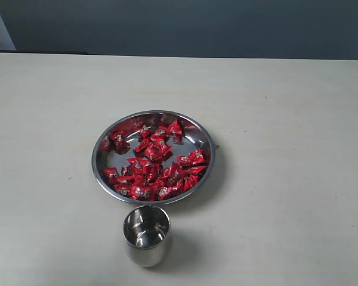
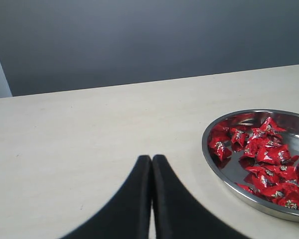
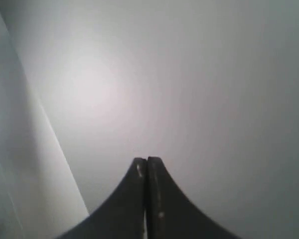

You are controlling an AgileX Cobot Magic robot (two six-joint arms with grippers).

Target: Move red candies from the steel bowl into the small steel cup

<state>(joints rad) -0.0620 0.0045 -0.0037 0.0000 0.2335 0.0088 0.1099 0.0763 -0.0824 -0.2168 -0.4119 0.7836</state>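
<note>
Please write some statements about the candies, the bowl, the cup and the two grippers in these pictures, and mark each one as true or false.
1. The red candies lie in the steel bowl. True.
2. The small steel cup holds several candies. False: only bare steel shows inside it, no red.
3. The left gripper is shut and holds nothing. True.
4. The cup stands inside the bowl. False: it stands on the table, just outside the bowl's rim.
5. The right gripper is open above the bowl. False: it is shut, and its own view shows only a plain pale surface, no bowl.
</note>
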